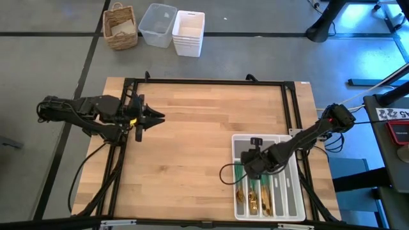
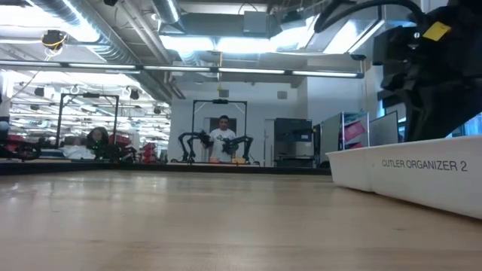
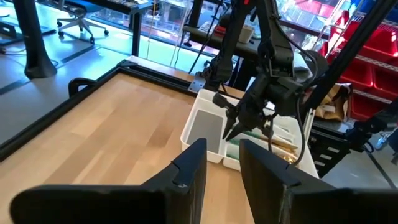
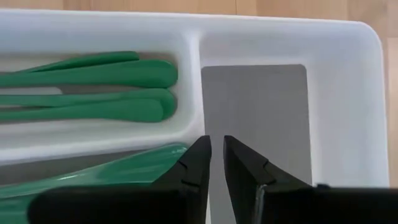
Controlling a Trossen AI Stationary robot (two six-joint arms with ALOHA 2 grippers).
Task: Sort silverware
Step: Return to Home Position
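Observation:
The silverware lies in a white compartmented tray at the table's near right: green handles side by side in the long compartments, gold heads toward the near edge. My right gripper hangs above the tray's far end, pointing steeply down over the grey-floored cross compartment. Its fingers stand a narrow gap apart with nothing between them. One green handle lies just beside them. My left gripper waits open and empty, raised above the table's left side.
A black frame runs round the wooden tabletop, whose middle is bare wood. Beyond the far edge stand a wicker basket, a clear bin and white bins. A person stands far back in the room.

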